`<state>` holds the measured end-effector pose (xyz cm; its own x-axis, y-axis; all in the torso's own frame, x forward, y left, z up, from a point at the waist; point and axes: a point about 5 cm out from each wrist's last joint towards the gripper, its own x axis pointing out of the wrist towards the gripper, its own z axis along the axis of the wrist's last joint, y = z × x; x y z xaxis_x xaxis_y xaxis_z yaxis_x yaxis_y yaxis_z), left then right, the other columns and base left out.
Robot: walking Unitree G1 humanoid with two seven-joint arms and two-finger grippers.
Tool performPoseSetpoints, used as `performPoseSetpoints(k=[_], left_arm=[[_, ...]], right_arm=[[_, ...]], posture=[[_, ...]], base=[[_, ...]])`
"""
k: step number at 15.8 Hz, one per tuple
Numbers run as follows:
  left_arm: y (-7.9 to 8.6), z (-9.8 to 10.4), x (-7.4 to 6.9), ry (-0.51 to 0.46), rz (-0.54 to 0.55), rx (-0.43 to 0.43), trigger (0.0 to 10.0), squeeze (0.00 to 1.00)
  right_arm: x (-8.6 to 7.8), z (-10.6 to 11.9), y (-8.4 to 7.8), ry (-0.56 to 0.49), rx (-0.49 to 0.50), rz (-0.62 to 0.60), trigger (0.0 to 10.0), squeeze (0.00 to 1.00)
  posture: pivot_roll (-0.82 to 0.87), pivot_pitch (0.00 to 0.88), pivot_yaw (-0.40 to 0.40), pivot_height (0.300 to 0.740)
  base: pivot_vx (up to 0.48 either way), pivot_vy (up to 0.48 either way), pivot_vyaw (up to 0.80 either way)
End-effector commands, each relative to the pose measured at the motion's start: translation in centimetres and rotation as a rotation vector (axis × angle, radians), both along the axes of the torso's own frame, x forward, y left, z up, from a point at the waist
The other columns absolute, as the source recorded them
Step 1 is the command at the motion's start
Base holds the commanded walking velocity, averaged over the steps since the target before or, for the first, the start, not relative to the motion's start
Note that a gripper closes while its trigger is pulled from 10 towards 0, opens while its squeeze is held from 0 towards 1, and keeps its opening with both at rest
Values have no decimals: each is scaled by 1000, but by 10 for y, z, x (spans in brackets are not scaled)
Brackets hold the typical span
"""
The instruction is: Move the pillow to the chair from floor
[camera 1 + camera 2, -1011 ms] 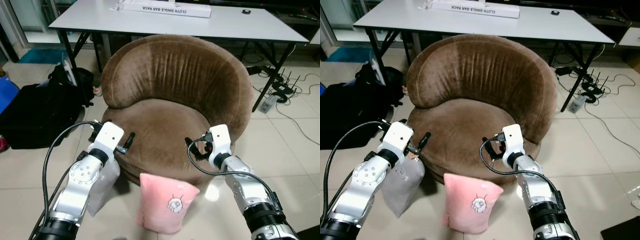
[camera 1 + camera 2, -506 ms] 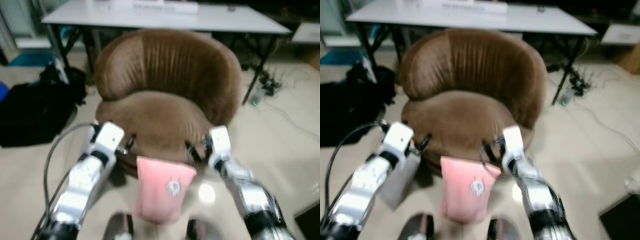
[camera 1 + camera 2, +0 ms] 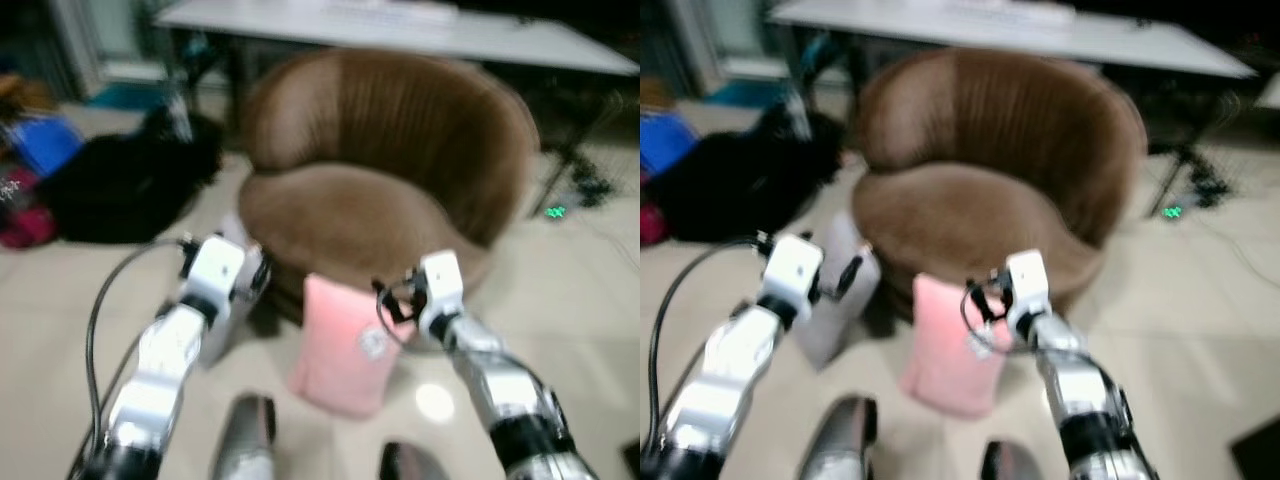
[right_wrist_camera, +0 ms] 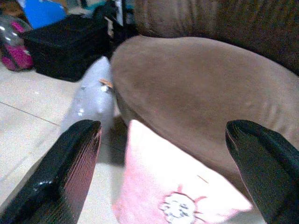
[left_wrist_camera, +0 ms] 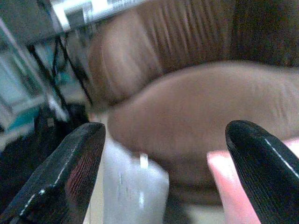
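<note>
A pink pillow with a small cartoon print stands upright on the floor, leaning on the front of the round brown chair. A grey pillow leans on the chair's front left. My left gripper hovers over the grey pillow, open and holding nothing. Just above the pink pillow's right corner, my right gripper is open and also holds nothing. In the right wrist view the pink pillow lies below and between the fingers, with the chair seat beyond.
Black bags and blue items lie on the floor to the left. A white table stands behind the chair. Cables and a green light lie to the right. My feet are on the tiles just before the pillow.
The whole picture has shifted and blurred, so the camera has moved; more floor on the left is in view. Both arms have moved lower and the pillows stay put.
</note>
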<state>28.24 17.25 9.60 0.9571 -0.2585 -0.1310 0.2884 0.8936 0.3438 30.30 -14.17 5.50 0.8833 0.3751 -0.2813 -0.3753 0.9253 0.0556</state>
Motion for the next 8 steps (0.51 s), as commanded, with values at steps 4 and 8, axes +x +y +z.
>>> performPoseSetpoints(k=[4,8], left_arm=[[0,6,3,-18,7,-22,10000,0],[0,5,3,-15,2,-29,10000,0]], right_arm=[[2,4,1,-8,2,7,10000,0],[2,4,1,-4,-3,5,10000,0]], posture=[[98,0,-60,635],[97,0,-59,635]], base=[[0,0,0],[220,0,0]])
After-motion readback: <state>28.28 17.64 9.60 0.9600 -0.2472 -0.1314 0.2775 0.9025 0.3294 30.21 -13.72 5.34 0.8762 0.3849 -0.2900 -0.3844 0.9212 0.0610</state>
